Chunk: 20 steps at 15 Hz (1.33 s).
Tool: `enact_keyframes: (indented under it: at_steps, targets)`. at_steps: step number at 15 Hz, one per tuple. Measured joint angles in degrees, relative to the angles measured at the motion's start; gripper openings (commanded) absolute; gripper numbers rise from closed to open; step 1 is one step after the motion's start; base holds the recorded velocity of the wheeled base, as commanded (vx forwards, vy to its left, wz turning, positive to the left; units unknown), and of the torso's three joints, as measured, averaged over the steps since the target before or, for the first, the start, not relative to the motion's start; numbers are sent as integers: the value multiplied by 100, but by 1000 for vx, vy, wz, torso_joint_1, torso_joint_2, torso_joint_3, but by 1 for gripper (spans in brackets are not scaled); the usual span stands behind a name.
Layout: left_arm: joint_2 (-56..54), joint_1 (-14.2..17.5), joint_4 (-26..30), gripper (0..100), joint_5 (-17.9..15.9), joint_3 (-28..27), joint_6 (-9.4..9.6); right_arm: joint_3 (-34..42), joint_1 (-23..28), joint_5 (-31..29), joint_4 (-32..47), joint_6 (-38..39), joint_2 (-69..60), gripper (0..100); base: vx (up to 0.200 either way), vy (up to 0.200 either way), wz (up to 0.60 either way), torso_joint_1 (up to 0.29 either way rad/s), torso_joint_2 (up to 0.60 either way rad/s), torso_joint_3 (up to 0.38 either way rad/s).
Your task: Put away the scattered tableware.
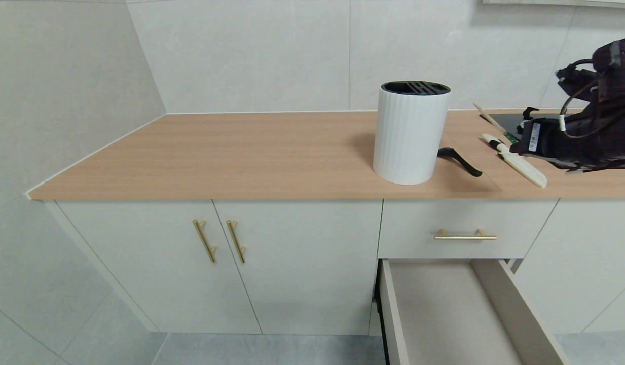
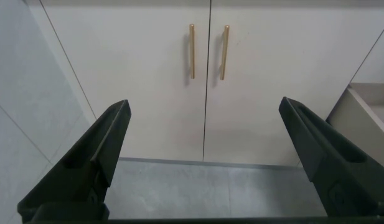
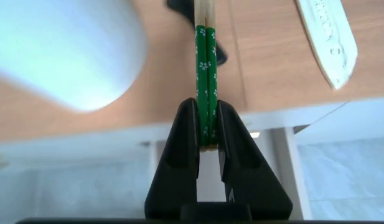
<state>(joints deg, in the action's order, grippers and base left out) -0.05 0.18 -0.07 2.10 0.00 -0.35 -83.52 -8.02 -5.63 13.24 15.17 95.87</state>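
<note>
Wood-grain worktop (image 1: pixel 231 152): tops pale cabinets and carries the tableware toward its right end.
White ribbed cylindrical holder (image 1: pixel 411 134): stands upright near the front edge, right of the middle. A black slotted insert closes its top, and what lies under the slots cannot be seen.
Pair of pale wooden chopsticks with green flower-print ends (image 3: pixel 207 68): clamped at the green ends by the right gripper (image 3: pixel 206 112), whose jaws are closed to the width of the two sticks. In the head view the sticks (image 1: pixel 487 117) point toward the back edge, over the right end of the worktop.
Cream-white knife with a black band (image 1: pixel 517 163): lies slantwise near the front edge, right of the holder and just beside the right gripper.
Black curved handle (image 1: pixel 460 160): lies on the worktop at the holder's right side, its far end hidden behind the holder.
Left gripper (image 2: pixel 203 109): jaws spread wide with nothing between them, low in front of the double cabinet doors with brass bar handles (image 2: pixel 207 53).
Open lower drawer (image 1: pixel 392 314): sits below the right part of the front edge; pale board shows inside.
White label (image 1: pixel 534 136): fixed on the right gripper, its print too small to read.
</note>
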Motion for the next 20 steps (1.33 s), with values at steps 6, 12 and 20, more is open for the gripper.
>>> enact_keyframes:
  at_steps: [6, 12, 20]
  targets:
    - [0, 2, 0, 100, 0, 0, -2, 1172, -2, 636, 980, -26, -1619, 0, 0, 0, 0, 0, 0, 0]
    - [0, 0, 0, 100, 0, -2, -2, 1298, -344, 1458, 3129, -463, -2063, 0, 0, 0, 0, 0, 0, 0]
    - [0, -2, 0, 100, 0, 0, -2, 1646, -617, 1458, 3220, -758, -607, 0, 0, 0, 0, 0, 0, 0]
